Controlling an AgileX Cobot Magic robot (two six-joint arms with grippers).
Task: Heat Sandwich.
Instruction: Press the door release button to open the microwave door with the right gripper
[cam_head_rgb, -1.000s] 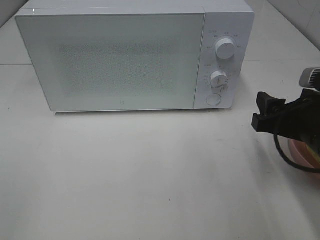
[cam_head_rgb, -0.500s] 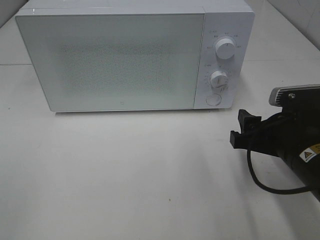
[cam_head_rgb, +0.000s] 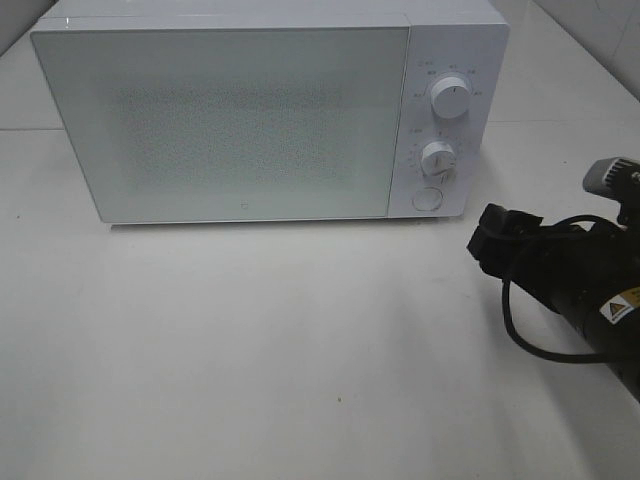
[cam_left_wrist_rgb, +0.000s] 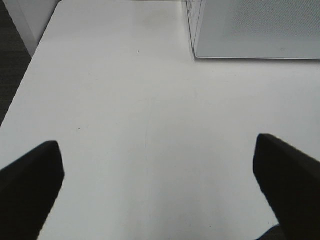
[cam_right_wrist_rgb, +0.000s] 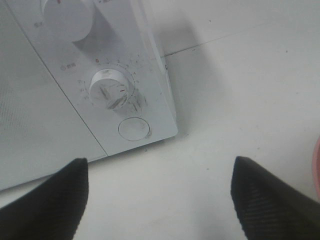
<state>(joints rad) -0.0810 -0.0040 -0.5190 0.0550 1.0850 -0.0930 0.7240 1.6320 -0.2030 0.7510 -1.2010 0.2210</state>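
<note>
right jaws, spread and empty, face the round button (cam_right_wrist_rgb: 133, 128) of the shut microwave (cam_head_rgb: 220, 120) just ahead, likely to open it; left jaws likewise released.

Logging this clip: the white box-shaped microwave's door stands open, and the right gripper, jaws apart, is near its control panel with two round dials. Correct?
Not quite: the door of the white box-shaped microwave is shut, flush with the front, as the exterior high view shows. The rest holds: the right gripper, jaws apart, is near the control panel with two round dials.
</note>
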